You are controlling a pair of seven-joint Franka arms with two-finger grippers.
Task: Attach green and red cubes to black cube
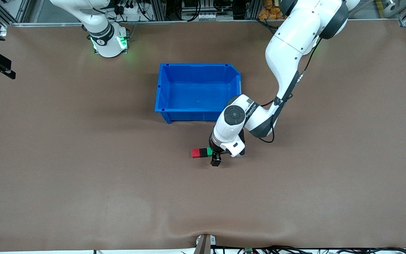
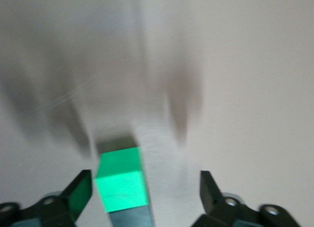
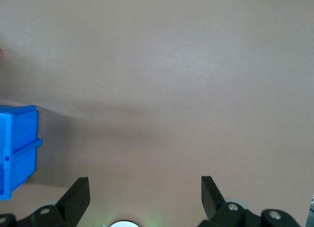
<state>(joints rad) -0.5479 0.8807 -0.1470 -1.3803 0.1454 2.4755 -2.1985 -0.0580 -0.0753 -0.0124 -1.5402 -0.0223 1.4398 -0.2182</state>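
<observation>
Clearly we see the left gripper (image 1: pixel 216 157) low on the surface with jaws spread beside the green cube (image 1: pixel 209 151), apparently joined in a row to black cube (image 1: pixel 203 152) and red cube (image 1: pixel 195 153), while the right arm waits.

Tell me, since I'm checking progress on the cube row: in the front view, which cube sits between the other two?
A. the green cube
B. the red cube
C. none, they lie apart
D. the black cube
D: the black cube lies in a row on the table, with the red cube on one side and the green cube on the other, at the open left gripper.
</observation>
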